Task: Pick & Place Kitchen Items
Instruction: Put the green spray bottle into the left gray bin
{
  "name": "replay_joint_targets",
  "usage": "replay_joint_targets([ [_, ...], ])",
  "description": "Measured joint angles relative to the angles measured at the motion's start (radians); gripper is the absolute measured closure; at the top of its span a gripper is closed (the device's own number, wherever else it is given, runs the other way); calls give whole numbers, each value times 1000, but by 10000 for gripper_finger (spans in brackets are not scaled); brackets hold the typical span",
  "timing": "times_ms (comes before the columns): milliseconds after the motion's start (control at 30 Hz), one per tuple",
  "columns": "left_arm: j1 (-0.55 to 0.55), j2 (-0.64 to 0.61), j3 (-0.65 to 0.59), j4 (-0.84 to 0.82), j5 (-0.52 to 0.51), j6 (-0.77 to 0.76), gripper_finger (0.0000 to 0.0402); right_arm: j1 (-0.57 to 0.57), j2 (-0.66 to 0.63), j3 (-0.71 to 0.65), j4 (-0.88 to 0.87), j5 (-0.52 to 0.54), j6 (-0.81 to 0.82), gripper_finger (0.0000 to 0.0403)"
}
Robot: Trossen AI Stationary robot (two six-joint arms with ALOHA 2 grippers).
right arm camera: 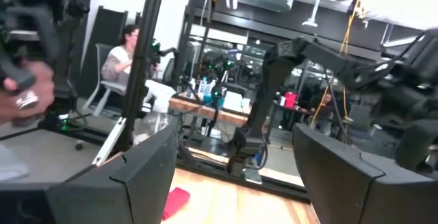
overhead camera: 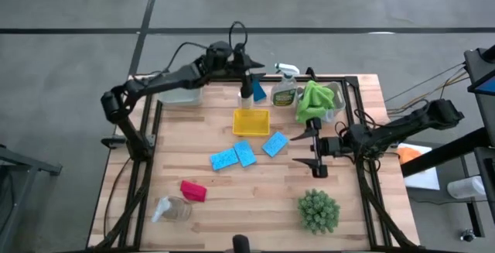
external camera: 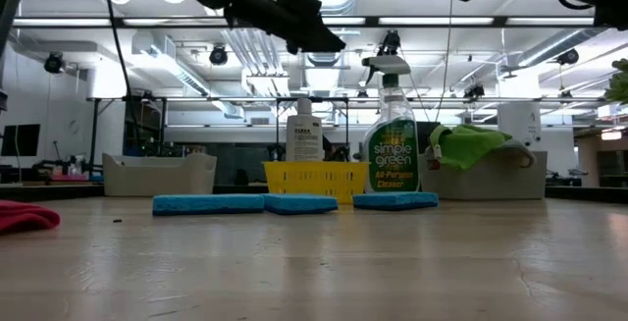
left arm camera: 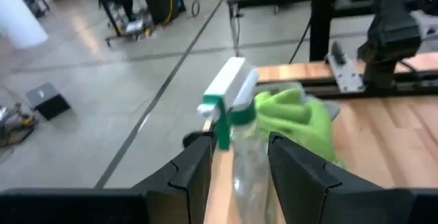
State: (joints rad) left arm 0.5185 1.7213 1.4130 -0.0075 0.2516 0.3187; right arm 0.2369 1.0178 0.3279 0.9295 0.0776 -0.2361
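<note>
We start at the spray bottle [overhead camera: 285,88], which stands upright at the back of the surface [overhead camera: 255,199], just beside the green cloth [overhead camera: 315,98] and behind the yellow tray [overhead camera: 251,121]. The left gripper [overhead camera: 246,83] hangs over the back edge near the small white bottle [external camera: 303,134]; in its wrist view the white trigger shows between its fingers [left arm camera: 191,172], which stand partly apart and, as far as we can tell, clamp nothing. A closing squeeze on the trigger rather than the body could tip the bottle into the cloth (or fire a spray). The right gripper [overhead camera: 315,150] waits with fingers wide apart and empty, near the blue sponges [overhead camera: 246,154].
</note>
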Motion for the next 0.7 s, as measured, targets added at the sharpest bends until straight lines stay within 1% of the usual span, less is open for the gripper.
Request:
replay_joint_targets([
  [167,6,37,145,-230,11,56,253,2,-18,0,-42,1,-2,119],
  [300,5,100,280,-408,10,104,227,2,-22,0,-50,1,-15,119],
  [367,6,127,334,-444,-1,121,206,2,-22,0,-51,0,-19,119],
  [500,6,174,418,-466,-15,154,170,2,-22,0,-57,1,-22,119],
  [600,6,206,467,-477,-17,174,150,2,-22,0,-61,2,-13,119],
  [700,6,230,508,-484,-16,187,140,2,-21,-1,-74,5,-4,119],
])
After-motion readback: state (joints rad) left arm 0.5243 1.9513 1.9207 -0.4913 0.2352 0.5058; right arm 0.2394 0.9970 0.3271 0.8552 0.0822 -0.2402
